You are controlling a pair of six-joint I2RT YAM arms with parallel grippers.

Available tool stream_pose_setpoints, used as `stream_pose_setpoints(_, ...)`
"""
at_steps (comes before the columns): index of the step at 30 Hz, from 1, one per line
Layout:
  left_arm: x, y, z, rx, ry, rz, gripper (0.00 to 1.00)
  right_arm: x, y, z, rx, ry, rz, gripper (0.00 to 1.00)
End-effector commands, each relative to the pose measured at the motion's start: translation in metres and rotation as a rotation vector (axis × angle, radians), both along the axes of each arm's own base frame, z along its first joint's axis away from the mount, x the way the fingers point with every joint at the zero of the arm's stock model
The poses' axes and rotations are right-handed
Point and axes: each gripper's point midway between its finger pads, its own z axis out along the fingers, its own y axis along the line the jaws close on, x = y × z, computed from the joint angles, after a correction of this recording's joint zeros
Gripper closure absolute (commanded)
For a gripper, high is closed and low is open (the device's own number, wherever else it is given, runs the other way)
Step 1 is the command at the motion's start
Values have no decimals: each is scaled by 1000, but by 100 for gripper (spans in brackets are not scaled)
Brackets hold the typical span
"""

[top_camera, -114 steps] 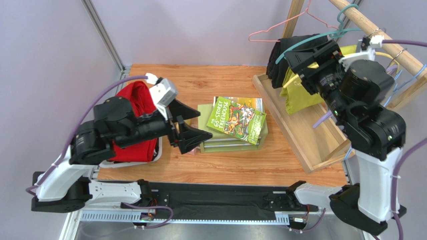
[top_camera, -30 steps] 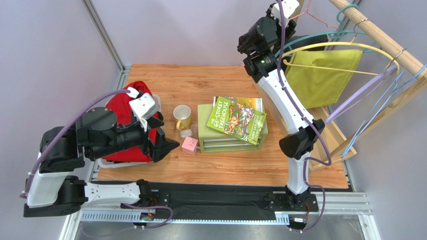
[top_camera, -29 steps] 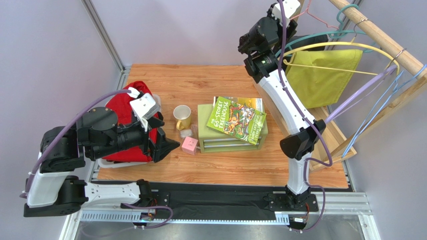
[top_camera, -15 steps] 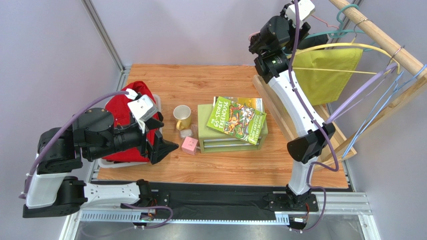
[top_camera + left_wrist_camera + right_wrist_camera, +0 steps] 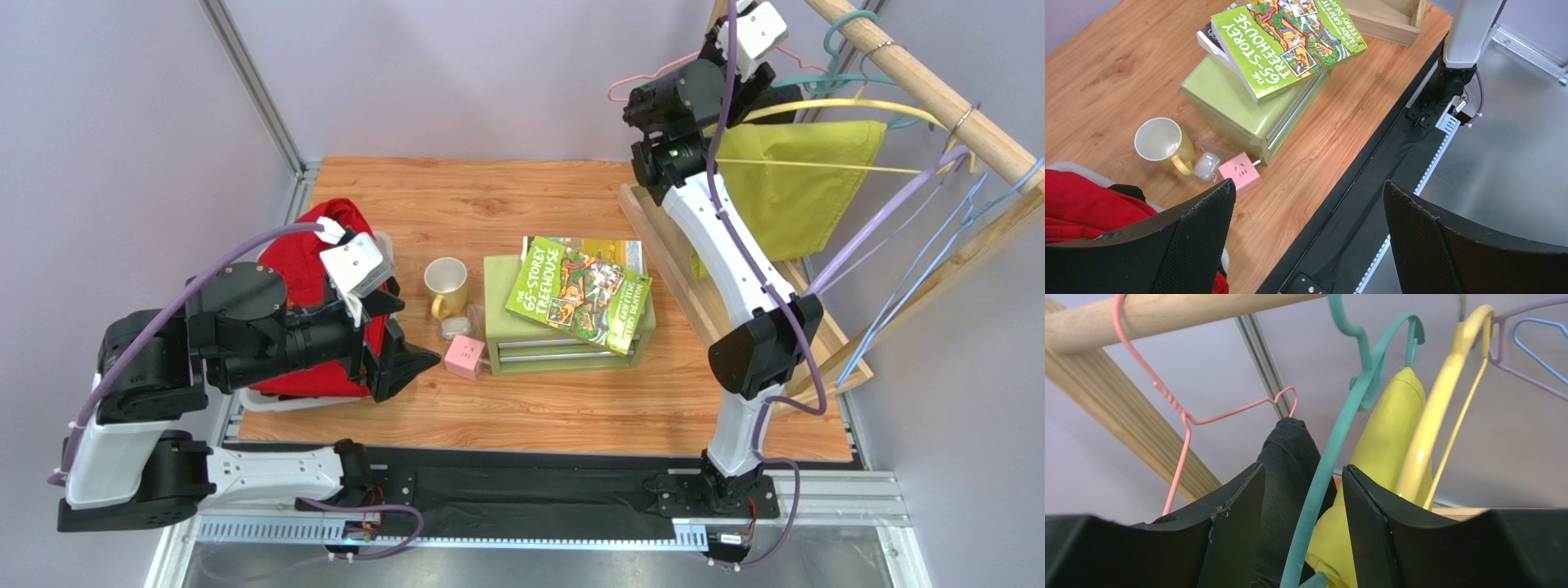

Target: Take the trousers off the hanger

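Since a moment ago the right arm has stretched higher and farther back, carrying the right gripper up among the hangers under the wooden rail. From its wrist camera, its two black fingers stand slightly apart with a teal hanger and a fold of black trousers passing between them; whether they press on either cannot be told. A pink wire hanger hooks the rail to the left, and the teal hanger carries the yellow-green trousers, which hang flat beside the arm, above a long wooden tray at the right edge of the table. Blue and purple hangers crowd the rail farther right, leaving little room there. The left gripper hovers low near the front edge, fingers spread wide and holding nothing. Just behind it the red trousers are heaped in a white basket. At mid-table a yellow mug, a small clear packet and a pink cube sit close beside a green box. On the box lies a book titled "65-Storey Treehouse". The table is orange wood grain, framed by pale lilac walls and a metal post.
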Motion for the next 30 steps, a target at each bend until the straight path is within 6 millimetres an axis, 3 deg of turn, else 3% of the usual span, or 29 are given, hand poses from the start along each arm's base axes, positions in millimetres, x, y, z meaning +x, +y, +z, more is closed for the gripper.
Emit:
stream_pose_setpoints(1,1,-6,2,13,-19,-25,6,-40,-23,-22,235,28,-179,46)
stream_pose_setpoints(5,2,-8,1,21,-17,-29,6,-24,-21,-26,247,33,-151,44)
stream_pose_setpoints(9,3,-8,1,16,-15,-23,6,-20,-21,-29,236,70,-141,46)
stream_pose_setpoints(13,5,-10,-2,11,-13,-12,6,-25,-9,-28,208,131,-91,48)
stream_pose_setpoints(17,9,-14,0,-6,-27,-3,6,-33,18,-20,162,217,-3,50)
stream_pose_setpoints(22,10,-29,-3,-7,-8,-26,6,-53,47,-11,51,390,111,46)
stream_pose_setpoints(30,7,-41,-1,-81,0,-51,7,-108,97,0,-131,569,334,22)
